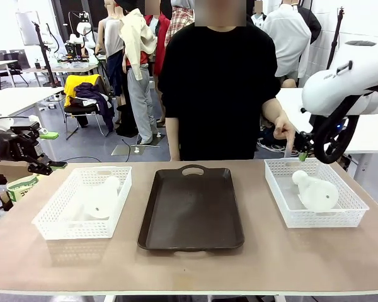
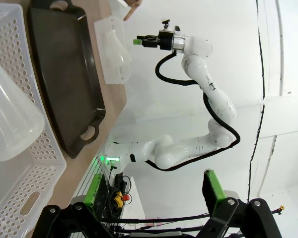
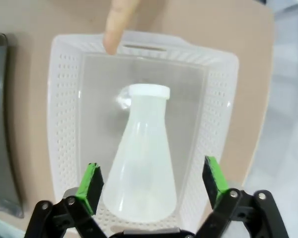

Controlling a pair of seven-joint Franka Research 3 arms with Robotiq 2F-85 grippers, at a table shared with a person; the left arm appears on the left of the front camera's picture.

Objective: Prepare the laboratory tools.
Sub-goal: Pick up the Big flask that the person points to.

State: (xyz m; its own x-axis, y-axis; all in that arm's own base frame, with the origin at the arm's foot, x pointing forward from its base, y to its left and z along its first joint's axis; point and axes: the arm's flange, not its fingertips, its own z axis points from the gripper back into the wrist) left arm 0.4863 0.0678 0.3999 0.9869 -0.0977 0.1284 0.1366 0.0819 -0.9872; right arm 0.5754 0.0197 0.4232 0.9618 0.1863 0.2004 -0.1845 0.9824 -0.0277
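Frosted flask [image 3: 141,163] lies in the right basket [image 3: 223,89] beneath the right gripper [image 3: 153,183], spread wide; left gripper [image 2: 153,191] likewise gapes empty

Wooden tabletop [image 1: 189,267] up front, evenly lit. Well off to the left of the person's hand [image 1: 283,129]: grey floor [image 1: 91,148], white tables [image 1: 19,97], a chair [image 1: 82,102] heaped with clothes (yellow over dark). Just behind that hand, another white table [image 1: 375,138]. Left wrist view: a plain white wall [image 2: 283,59] behind the tray, baskets and right arm.
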